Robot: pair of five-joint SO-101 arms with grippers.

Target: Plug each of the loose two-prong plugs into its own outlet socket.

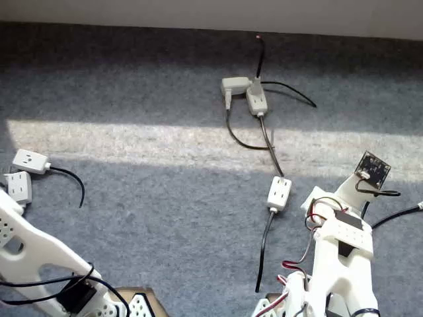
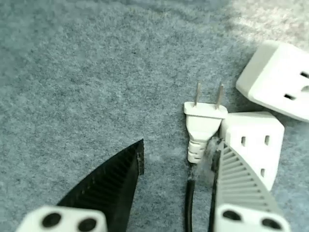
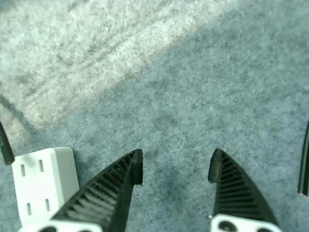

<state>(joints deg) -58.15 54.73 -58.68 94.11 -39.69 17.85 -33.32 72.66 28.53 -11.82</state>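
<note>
Wide open and empty, the left claw [image 2: 177, 150] hangs over a loose two-prong plug [image 2: 203, 121], which lies just beside a white outlet socket [image 2: 256, 140] on the grey carpet's [image 1: 165, 211] left side. Equally open and empty, the right claw [image 3: 176, 159] sits beside another socket [image 3: 43, 183], near right.

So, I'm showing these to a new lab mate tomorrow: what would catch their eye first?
Likely the white two-prong plug on a black cord, lying loose on the grey carpet at the fingertips of the open left tool, beside a white plastic outlet block. Then the lone corded white outlet block mid-carpet near the right arm, and the bright sunlit band crossing the carpet.
</note>
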